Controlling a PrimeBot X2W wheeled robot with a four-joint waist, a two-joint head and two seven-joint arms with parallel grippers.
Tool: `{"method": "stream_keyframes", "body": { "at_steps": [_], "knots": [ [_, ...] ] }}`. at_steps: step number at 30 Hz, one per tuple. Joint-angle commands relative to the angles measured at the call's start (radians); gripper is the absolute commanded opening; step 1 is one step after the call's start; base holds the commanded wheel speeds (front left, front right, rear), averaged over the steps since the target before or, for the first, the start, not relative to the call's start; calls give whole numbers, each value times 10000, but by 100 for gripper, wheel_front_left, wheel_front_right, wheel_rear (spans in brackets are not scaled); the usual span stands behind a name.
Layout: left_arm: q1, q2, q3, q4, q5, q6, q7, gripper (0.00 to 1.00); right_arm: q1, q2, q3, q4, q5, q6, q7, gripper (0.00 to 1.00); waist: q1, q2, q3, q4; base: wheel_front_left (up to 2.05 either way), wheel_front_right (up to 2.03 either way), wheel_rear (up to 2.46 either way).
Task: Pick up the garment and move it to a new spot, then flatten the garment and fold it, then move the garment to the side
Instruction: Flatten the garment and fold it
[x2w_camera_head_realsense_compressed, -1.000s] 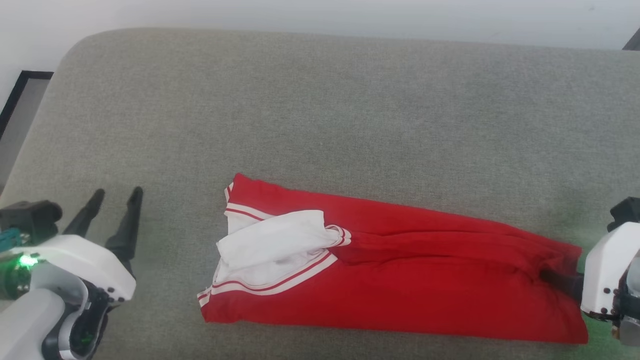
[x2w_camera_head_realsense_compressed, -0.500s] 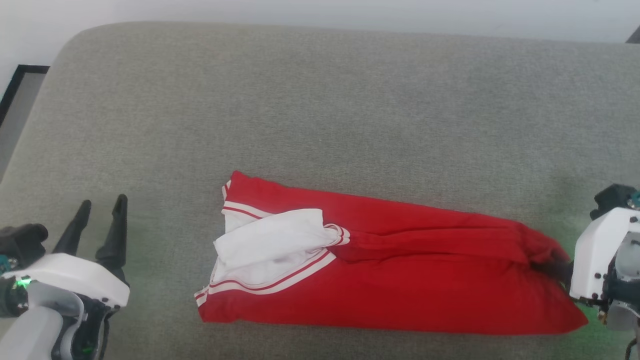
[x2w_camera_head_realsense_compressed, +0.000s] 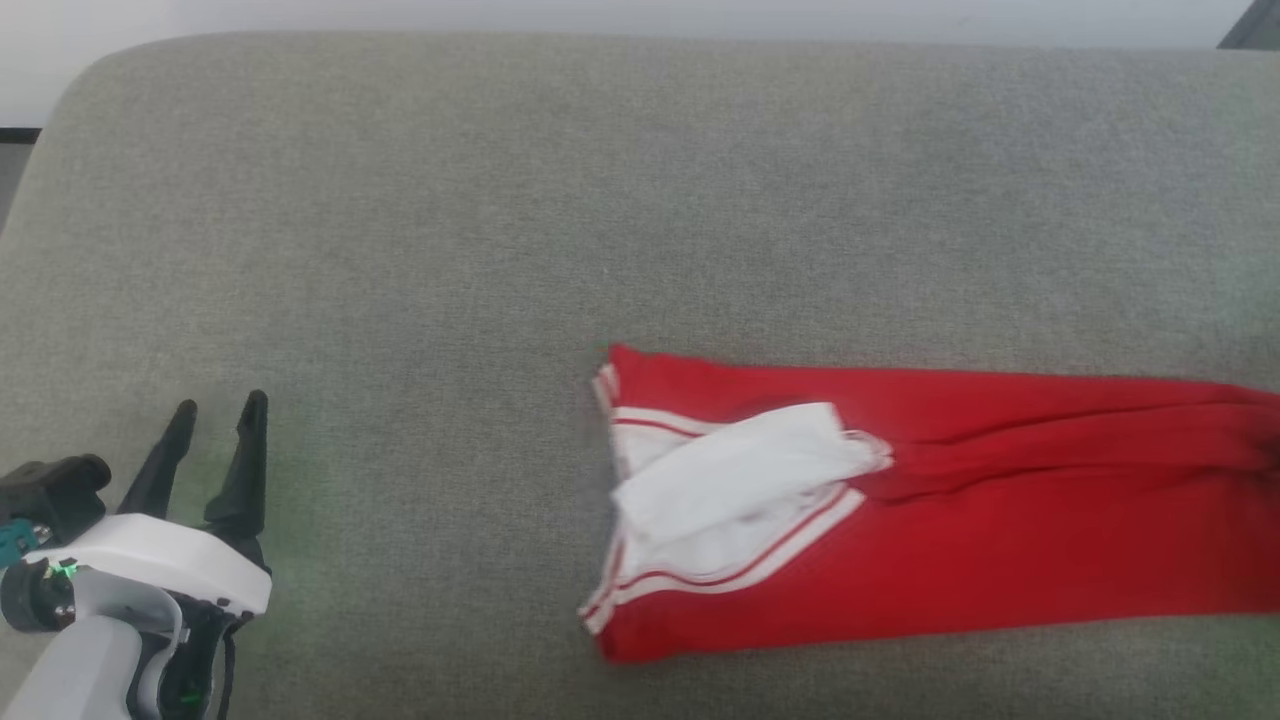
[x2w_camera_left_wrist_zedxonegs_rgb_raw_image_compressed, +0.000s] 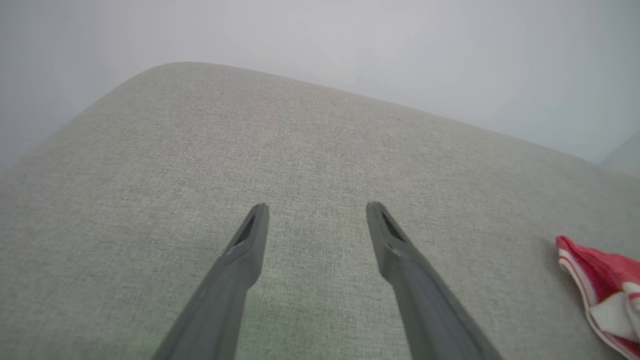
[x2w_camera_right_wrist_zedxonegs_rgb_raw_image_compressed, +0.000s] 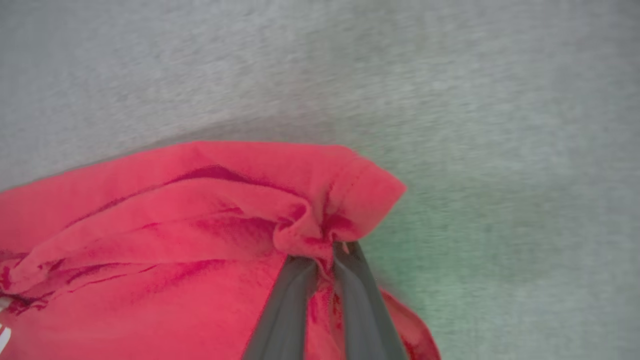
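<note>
Fingers of the right end effector are clamped on a bunched red edge of the garment, low in the middle of the right wrist frame. The left end effector sits at the head frame's lower left, fingers apart and holding nothing. The garment lies folded long on the grey surface, from centre to right edge.

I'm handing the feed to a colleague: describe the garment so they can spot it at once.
Start from the broad grey upholstered surface before the robot. On its right half lies the garment, a long folded red shirt with a white sleeve and striped trim. Bright red against plain grey sets it apart, and the right gripper pinches its end.
</note>
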Motion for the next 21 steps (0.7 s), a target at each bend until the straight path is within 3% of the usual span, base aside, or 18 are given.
{"method": "stream_keyframes", "body": {
  "at_steps": [1, 5, 11, 17, 21],
  "knots": [
    [-125, -74, 94, 79, 101, -88, -37, 100, -160, -63, -98, 185, -115, -18, -96, 0, 0, 0, 20, -37, 0, 0, 0],
    [-129, -170, 295, 222, 252, -225, -37, 100, -328, -18, -94, 327, -153, -18, -75, 0, 0, 0, 17, -139, 0, 0, 0],
    [-77, -307, 476, 338, 421, -361, -37, 100, -146, 552, 159, -605, 583, -15, 464, 0, 0, 0, -72, -223, 0, 0, 0],
    [23, -397, 604, 374, 482, -437, -38, 100, 409, 1322, 885, -2806, 1215, -15, 1379, 0, 0, 0, -208, -249, 0, 0, 0],
    [-68, -456, 469, 441, 547, -487, -38, 100, 558, 2001, 1963, -3969, 1345, -15, 1626, 0, 0, 0, -332, -53, 0, 0, 0]
  ]
}}
